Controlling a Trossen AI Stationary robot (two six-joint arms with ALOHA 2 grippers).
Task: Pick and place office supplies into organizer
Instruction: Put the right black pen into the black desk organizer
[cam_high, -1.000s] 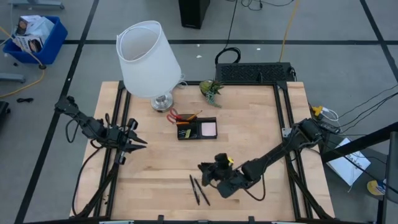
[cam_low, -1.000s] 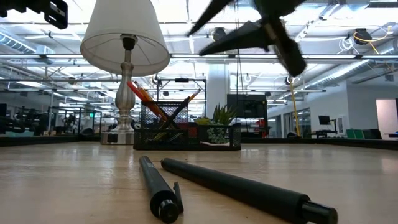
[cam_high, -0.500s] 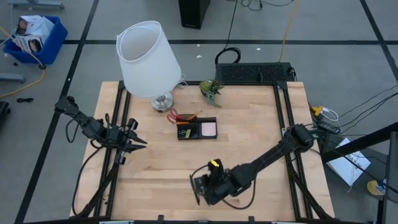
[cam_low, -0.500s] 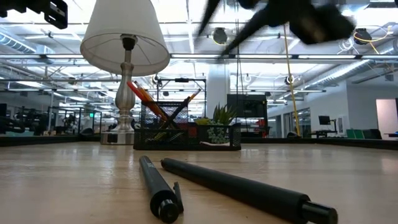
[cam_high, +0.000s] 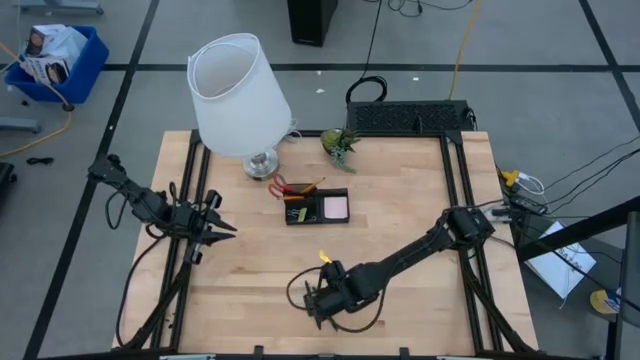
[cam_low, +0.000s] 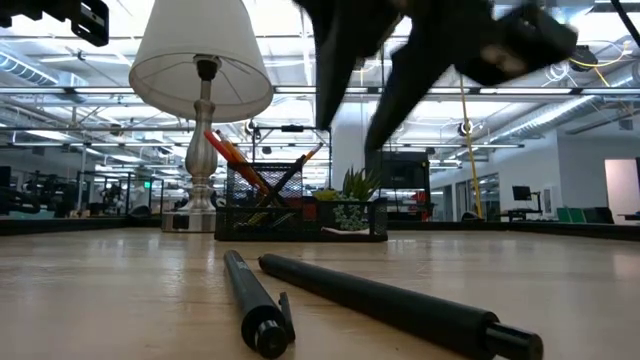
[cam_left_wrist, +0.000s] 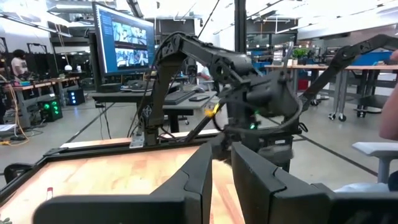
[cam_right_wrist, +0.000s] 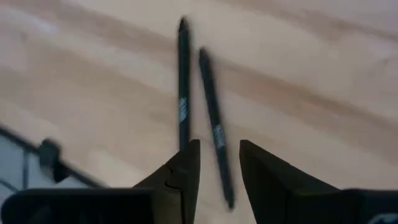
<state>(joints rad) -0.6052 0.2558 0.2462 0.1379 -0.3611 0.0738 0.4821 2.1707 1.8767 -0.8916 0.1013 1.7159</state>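
- I've got the right hand (cam_right_wrist: 216, 163) hanging over the two black pens (cam_right_wrist: 198, 106) near the front edge of the surface (cam_high: 400, 230); in the high view the hand (cam_high: 316, 303) covers most of them.
- Its fingers (cam_right_wrist: 181, 173) are parted with a narrow gap between them, nothing pinched, and the wrist camera looks straight down onto both pens.
- The pens lie side by side on the bare wood, close but apart, slightly splayed at one end.
- From the low view the pens (cam_low: 330, 295) rest flat on the surface while the right hand (cam_low: 355, 100) hangs above them, clear of the wood. It is a dark blur there, so I can't judge its height well.
- The left hand (cam_high: 222, 228) waits over the left side of the surface, well apart from the pens, its fingers (cam_left_wrist: 199, 177) drawn close together with only a slim slot between them, and nothing in them.
- The organizer (cam_high: 317, 208) sits toward the back middle of the surface, with the pink sticky-note pad (cam_high: 335, 206) in its right compartment.
- The orange pencils (cam_high: 305, 187) and the red-handled scissors (cam_high: 279, 187) stand in the mesh holder at the back of the organizer, beside the base of the white lamp (cam_high: 238, 95).
- A small green plant (cam_high: 340, 143) stands near the back edge, next to a black wire rack (cam_high: 410, 117).
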